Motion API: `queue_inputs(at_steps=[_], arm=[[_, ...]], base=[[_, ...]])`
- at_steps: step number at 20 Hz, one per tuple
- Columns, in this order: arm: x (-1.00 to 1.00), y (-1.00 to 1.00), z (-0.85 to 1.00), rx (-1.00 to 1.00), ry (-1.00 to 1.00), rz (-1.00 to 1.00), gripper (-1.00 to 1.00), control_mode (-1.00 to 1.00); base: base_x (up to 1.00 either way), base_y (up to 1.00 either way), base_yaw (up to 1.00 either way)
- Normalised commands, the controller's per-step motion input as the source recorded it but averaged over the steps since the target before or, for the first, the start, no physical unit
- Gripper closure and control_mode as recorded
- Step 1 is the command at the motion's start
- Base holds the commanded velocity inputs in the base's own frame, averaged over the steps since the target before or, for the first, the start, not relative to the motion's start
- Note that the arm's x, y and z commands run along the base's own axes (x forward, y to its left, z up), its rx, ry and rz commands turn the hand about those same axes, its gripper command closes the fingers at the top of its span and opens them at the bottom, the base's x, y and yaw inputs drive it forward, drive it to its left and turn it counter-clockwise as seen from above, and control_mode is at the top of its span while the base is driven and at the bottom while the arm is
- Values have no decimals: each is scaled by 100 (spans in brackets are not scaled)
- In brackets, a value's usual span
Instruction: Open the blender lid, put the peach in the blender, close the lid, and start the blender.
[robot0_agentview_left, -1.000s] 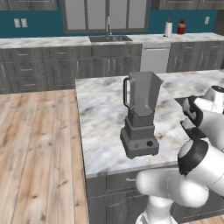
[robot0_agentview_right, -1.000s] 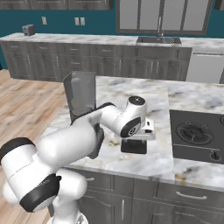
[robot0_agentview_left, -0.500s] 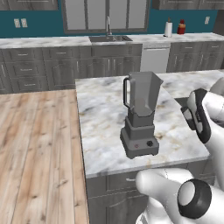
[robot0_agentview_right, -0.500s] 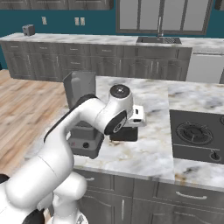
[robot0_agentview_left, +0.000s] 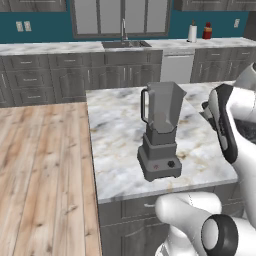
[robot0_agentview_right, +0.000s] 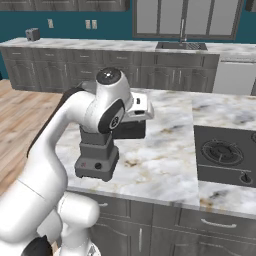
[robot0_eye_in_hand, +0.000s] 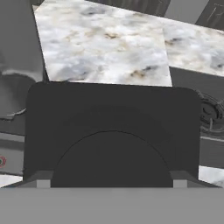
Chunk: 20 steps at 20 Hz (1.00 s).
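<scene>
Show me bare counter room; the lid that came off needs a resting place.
Bare marble lies between the blender and the cooktop, and on the island counter left of the blender, toward the wood floor. Tight only right beside the blender.

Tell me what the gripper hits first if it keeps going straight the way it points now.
Nothing stands between: the gripper already has the blender lid between its fingers. Carried on, they would probably come down onto the marble counter or the stove beside it; depth is unclear.
</scene>
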Motion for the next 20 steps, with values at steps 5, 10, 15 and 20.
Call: queue_inputs(at_steps=[5,10,15,20], arm=[[-8,33,99,-2,-6,0,100,-100],[-1,47,94,0,0,2,100,-100],[7,67,71,-2,2,1,100,-100],[46,78,4,-4,15,0,100,-100]], base=[[0,0,0],[0,0,0],[0,0,0],[0,0,0]])
